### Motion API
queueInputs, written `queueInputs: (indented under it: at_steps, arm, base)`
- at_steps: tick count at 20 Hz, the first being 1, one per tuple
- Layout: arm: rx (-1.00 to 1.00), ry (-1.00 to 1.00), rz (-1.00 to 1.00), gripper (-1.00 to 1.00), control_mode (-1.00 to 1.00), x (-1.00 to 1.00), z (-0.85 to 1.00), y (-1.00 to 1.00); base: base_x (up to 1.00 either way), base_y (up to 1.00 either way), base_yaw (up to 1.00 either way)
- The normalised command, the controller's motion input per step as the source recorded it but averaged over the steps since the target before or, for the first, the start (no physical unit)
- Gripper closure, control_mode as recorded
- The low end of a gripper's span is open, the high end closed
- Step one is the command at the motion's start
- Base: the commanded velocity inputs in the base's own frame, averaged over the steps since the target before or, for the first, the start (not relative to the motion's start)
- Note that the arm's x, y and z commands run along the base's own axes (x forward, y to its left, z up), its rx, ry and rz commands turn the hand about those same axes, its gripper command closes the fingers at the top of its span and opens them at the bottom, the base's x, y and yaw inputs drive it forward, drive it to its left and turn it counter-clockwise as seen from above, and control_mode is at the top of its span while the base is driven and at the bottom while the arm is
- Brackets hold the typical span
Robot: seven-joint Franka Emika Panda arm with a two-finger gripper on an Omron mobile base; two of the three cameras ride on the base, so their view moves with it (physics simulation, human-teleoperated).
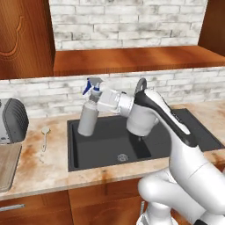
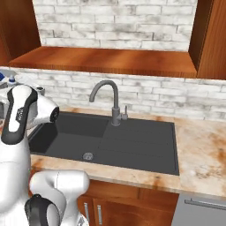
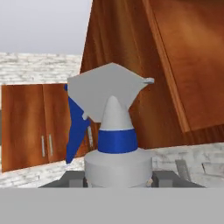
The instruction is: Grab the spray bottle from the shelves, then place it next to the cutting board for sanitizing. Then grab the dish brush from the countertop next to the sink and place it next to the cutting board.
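Observation:
The spray bottle [image 1: 87, 119], grey with a blue trigger nozzle, hangs tilted over the left part of the dark sink [image 1: 110, 147]. My gripper [image 1: 95, 99] is shut on it just below the neck. In the hand view the bottle's nozzle and blue collar [image 3: 114, 140] rise close up between the dark fingertips [image 3: 163, 177]. The pale dish brush [image 1: 45, 132] lies on the countertop [image 1: 44, 162] left of the sink. The wooden cutting board [image 1: 6, 166] lies at the far left edge. The reddish-brown shelf [image 1: 132, 59] runs above the brick backsplash with nothing on it.
A grey toaster [image 1: 11, 121] stands behind the cutting board. The curved faucet [image 2: 108, 99] rises behind the sink, partly hidden by my arm in the left base view. Wooden cabinets [image 1: 24, 37] flank the shelf. Bare countertop [image 2: 201, 150] lies right of the sink.

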Motion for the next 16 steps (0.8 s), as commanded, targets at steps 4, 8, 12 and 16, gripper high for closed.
queueInputs:
  at_steps: [4,8,12,16]
  arm:
    - [-0.07,0.00,0.26,1.00,-1.00,0.23,-0.14,1.00]
    - [-0.09,0.02,0.22,1.00,-1.00,0.09,-0.03,1.00]
    - [-0.15,0.00,0.17,1.00,-1.00,0.02,-0.27,0.96]
    - [-0.03,0.00,0.09,1.00,-1.00,0.07,-0.46,0.70]
  base:
    - [0.00,0.00,0.00]
    - [0.00,0.00,0.00]
    - [0.00,0.00,0.00]
    - [0.00,0.00,0.00]
